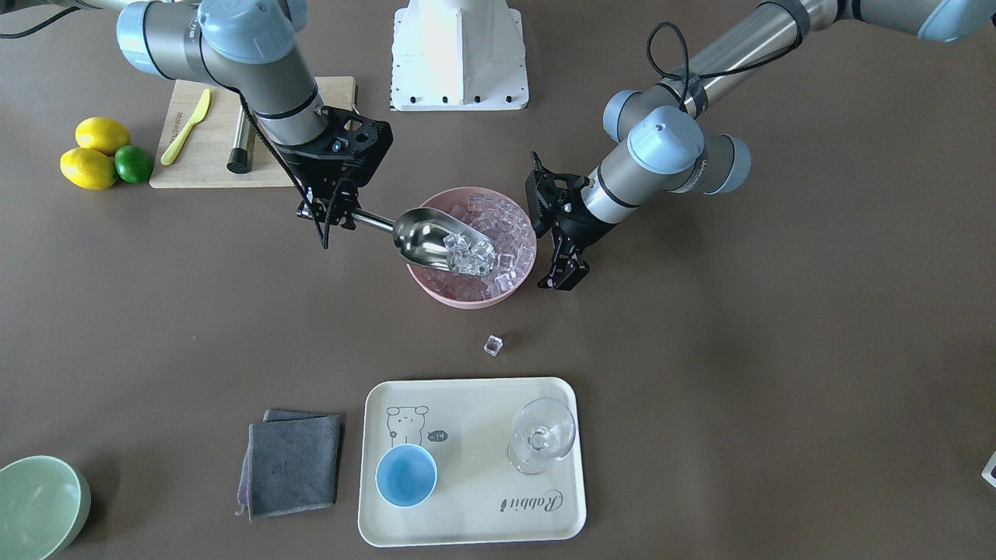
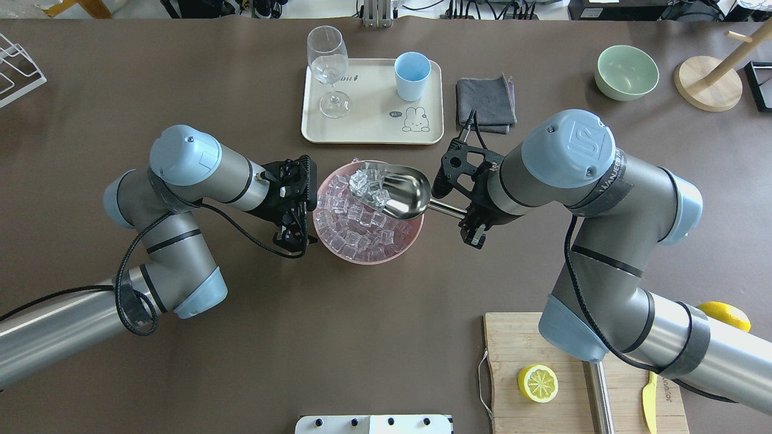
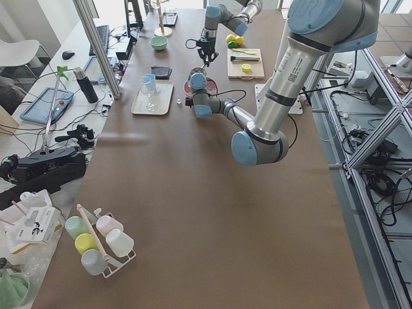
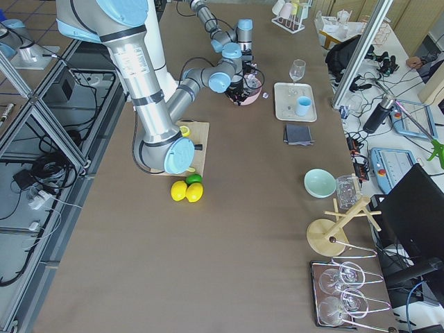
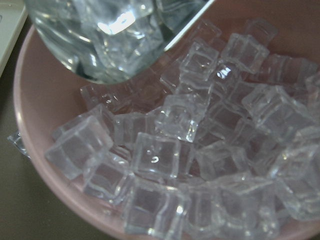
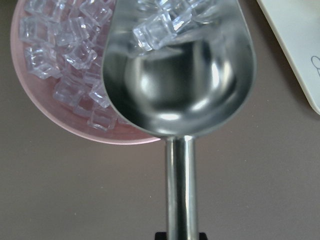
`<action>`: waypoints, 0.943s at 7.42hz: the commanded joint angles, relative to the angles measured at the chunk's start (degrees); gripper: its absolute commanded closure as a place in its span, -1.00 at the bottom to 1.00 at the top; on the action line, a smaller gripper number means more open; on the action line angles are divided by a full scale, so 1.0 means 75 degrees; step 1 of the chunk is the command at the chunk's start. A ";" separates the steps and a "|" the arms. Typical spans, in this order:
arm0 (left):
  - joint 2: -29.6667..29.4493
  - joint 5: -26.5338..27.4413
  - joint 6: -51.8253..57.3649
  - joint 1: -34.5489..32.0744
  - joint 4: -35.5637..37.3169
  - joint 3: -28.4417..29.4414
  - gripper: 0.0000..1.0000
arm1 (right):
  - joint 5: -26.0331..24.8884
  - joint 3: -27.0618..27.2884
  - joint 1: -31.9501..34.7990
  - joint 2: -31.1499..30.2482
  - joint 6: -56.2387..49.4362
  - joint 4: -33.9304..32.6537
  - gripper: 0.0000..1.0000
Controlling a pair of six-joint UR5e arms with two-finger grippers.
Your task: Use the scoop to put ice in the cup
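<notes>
My right gripper (image 2: 453, 210) is shut on the thin handle of the steel scoop (image 2: 405, 193). The scoop hangs over the pink bowl (image 2: 405, 241), with several ice cubes (image 2: 368, 184) at its front lip. The right wrist view shows the scoop's bowl (image 6: 180, 75) with ice (image 6: 155, 30) at its far end. More ice (image 5: 165, 155) fills the pink bowl. My left gripper (image 2: 295, 236) stands beside the bowl's rim; it looks open and empty. The light-blue cup (image 1: 406, 475) stands empty on the cream tray (image 1: 467, 513). One loose ice cube (image 1: 493, 345) lies on the table.
A clear stemmed glass (image 1: 541, 435) shares the tray with the cup. A folded grey cloth (image 1: 292, 463) lies beside the tray, with a pale green bowl (image 1: 39, 505) farther out. A cutting board (image 1: 210, 148), lemons (image 1: 95, 152) and a lime sit near my right arm.
</notes>
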 commanded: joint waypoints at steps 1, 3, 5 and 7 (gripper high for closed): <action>-0.0011 0.0000 0.0000 0.0011 0.0000 0.0000 -0.98 | 0.0617 0.0167 0.0393 -0.0111 0.0154 0.0065 1.00; -0.0023 0.0000 -0.0012 0.0012 0.0012 0.0000 -0.98 | 0.1090 0.0155 0.0933 -0.0147 0.1180 -0.0251 1.00; -0.0023 0.0000 -0.0012 0.0012 0.0000 0.0000 -0.98 | 0.0950 -0.0078 0.1168 -0.0100 0.1722 -0.0194 1.00; 0.0151 -0.0023 -0.0257 -0.0082 -0.0035 -0.0070 -0.98 | 0.0915 -0.0638 0.1507 0.0261 0.2158 -0.0135 1.00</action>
